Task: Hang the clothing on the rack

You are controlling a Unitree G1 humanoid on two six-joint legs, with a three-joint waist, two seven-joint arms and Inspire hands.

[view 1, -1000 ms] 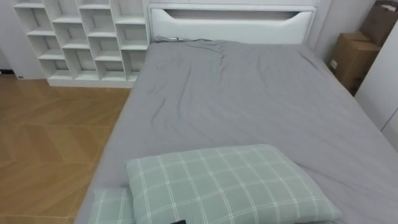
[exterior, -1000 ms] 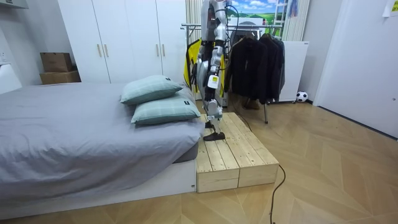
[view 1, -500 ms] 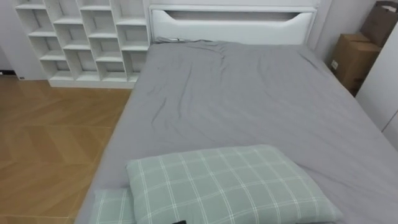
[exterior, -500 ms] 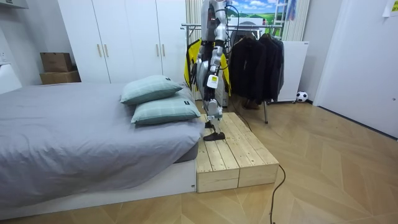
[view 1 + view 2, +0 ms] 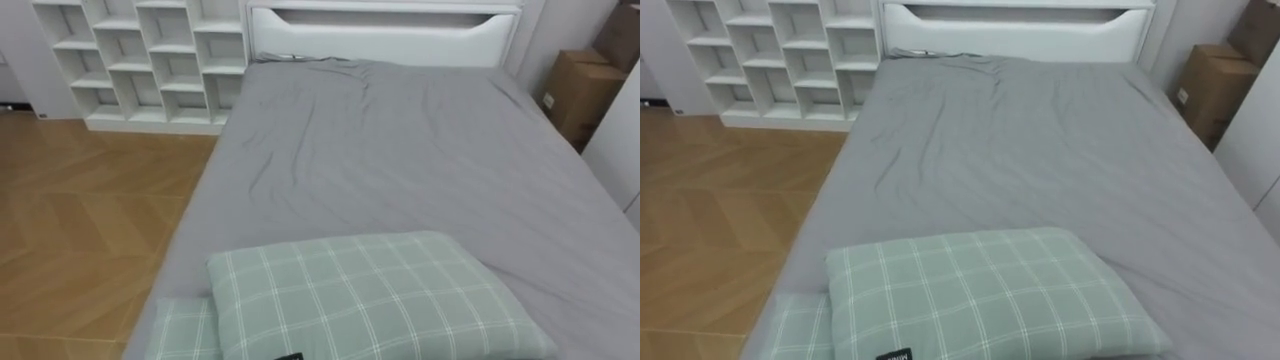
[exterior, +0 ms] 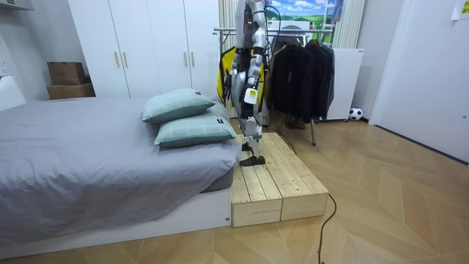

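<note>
Clothes: dark garments (image 6: 302, 73) hang on the rack (image 6: 220, 31) to my right, near the far wall in the room view; none lies on the bed
Yellow garment: a yellow piece (image 6: 227, 62) hangs at the rack's end, just to the right of my body
My left hand: it (image 6: 249, 89) hangs at my side toward the camera in the room view; I cannot tell how far it is open, but it has hold of nothing
Where I stand: upright on a wooden platform (image 6: 282, 187) against the bed's end, my right side to the rack
Pillows: a green checked pillow (image 5: 370, 300) lies just below me, resting on a second one (image 5: 180, 335)
Bed: grey sheet (image 5: 400, 150), lightly creased, running to a white headboard (image 5: 380, 30)
Around: white cube shelves (image 5: 150, 60) to my left, a cardboard box (image 5: 580, 90) to my right, a ball (image 6: 355, 114) on the floor past the rack
</note>
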